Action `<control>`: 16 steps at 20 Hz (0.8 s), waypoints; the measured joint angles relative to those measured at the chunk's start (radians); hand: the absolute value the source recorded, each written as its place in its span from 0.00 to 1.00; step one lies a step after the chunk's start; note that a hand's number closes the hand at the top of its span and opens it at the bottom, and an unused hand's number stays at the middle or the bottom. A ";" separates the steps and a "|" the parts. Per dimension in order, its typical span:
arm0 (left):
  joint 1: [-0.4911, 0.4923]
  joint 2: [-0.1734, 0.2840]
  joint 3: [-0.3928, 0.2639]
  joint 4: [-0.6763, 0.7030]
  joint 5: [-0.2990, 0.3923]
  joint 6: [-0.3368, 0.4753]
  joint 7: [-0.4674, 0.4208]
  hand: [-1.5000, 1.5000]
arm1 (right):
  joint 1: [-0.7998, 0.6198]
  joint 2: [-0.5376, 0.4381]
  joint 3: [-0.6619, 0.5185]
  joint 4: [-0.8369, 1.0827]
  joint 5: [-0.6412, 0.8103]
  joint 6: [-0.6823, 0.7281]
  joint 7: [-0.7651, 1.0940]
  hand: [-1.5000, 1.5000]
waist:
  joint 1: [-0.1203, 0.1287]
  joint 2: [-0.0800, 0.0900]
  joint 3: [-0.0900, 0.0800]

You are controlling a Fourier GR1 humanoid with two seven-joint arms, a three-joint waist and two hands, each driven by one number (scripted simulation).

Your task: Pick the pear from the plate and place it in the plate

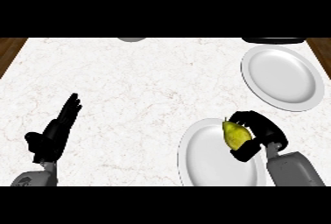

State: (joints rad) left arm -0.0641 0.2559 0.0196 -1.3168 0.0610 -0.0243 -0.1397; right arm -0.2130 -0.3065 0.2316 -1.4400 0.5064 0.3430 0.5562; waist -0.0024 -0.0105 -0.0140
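Note:
A yellow-green pear (236,134) lies at the right side of the near white plate (207,157) at the lower right. My right hand (258,133) is curled round the pear, thumb below it and fingers over its top. A second white plate (282,78) sits at the far right of the counter, with nothing on it. My left hand (57,131) stays open at the lower left, fingers straight and pointing up, away from both plates.
The white marble counter (129,87) spans the view, with wooden floor at both far corners. A grey object (132,39) peeks in at the top edge, and a dark one (275,40) at the top right.

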 measured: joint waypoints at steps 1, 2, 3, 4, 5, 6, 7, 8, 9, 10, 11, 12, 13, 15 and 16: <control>0.001 0.000 0.002 -0.007 -0.001 0.001 0.005 0.50 | 0.017 -0.013 -0.011 -0.014 0.004 -0.006 -0.013 1.00 | 0.000 0.002 0.003; 0.001 -0.001 0.005 -0.006 -0.001 0.002 0.002 0.50 | 0.039 -0.048 -0.041 -0.010 0.004 -0.016 -0.045 1.00 | -0.002 0.003 0.005; 0.009 0.007 0.012 -0.002 0.001 -0.002 -0.005 0.50 | 0.063 -0.087 -0.080 -0.004 0.004 -0.037 -0.076 1.00 | -0.008 0.004 0.008; 0.012 0.009 0.017 -0.002 0.001 0.001 -0.004 0.50 | 0.084 -0.133 -0.126 0.008 0.002 -0.055 -0.108 1.00 | -0.017 0.005 0.010; 0.019 0.007 0.020 -0.005 0.003 0.004 -0.008 0.50 | 0.106 -0.179 -0.176 0.026 0.002 -0.076 -0.136 1.00 | -0.026 0.005 0.012; 0.025 0.008 0.026 -0.006 0.005 0.007 -0.008 0.50 | 0.125 -0.223 -0.229 0.045 0.000 -0.100 -0.160 1.00 | -0.038 0.005 0.014; 0.030 0.009 0.029 -0.012 0.010 0.007 -0.005 0.50 | 0.146 -0.269 -0.279 0.065 0.000 -0.122 -0.190 1.00 | -0.045 0.004 0.015; 0.034 0.009 0.034 -0.014 0.011 0.010 -0.006 0.50 | 0.173 -0.308 -0.323 0.086 0.005 -0.153 -0.229 1.00 | -0.051 0.004 0.016; 0.039 0.008 0.034 -0.015 0.013 0.008 -0.011 0.50 | 0.190 -0.346 -0.368 0.114 0.006 -0.180 -0.272 1.00 | -0.051 0.005 0.017; 0.033 0.010 0.038 -0.008 0.013 0.007 -0.011 0.50 | 0.205 -0.378 -0.410 0.141 0.008 -0.212 -0.319 1.00 | -0.052 0.007 0.017; 0.034 0.010 0.036 -0.013 0.011 0.007 -0.012 0.50 | 0.221 -0.408 -0.451 0.170 0.006 -0.242 -0.372 1.00 | -0.048 0.007 0.018; 0.033 0.015 0.038 -0.019 0.014 0.004 -0.005 0.50 | 0.244 -0.429 -0.487 0.197 0.002 -0.273 -0.432 1.00 | -0.045 0.007 0.018; 0.039 0.012 0.033 -0.023 0.012 0.000 -0.010 0.50 | 0.251 -0.443 -0.521 0.235 -0.005 -0.300 -0.486 1.00 | -0.036 0.008 0.018; 0.023 0.007 0.027 -0.033 0.008 0.004 0.013 0.50 | 0.276 -0.472 -0.581 0.263 -0.026 -0.328 -0.570 1.00 | -0.028 0.008 0.017; 0.020 0.002 0.024 -0.023 0.004 0.002 0.004 0.50 | 0.285 -0.488 -0.611 0.282 -0.036 -0.336 -0.612 1.00 | -0.024 0.009 0.016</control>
State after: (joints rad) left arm -0.0439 0.2581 0.0433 -1.3400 0.0653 -0.0220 -0.1354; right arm 0.0717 -0.7946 -0.3791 -1.1585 0.4702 0.0069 -0.0555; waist -0.0264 -0.0019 0.0023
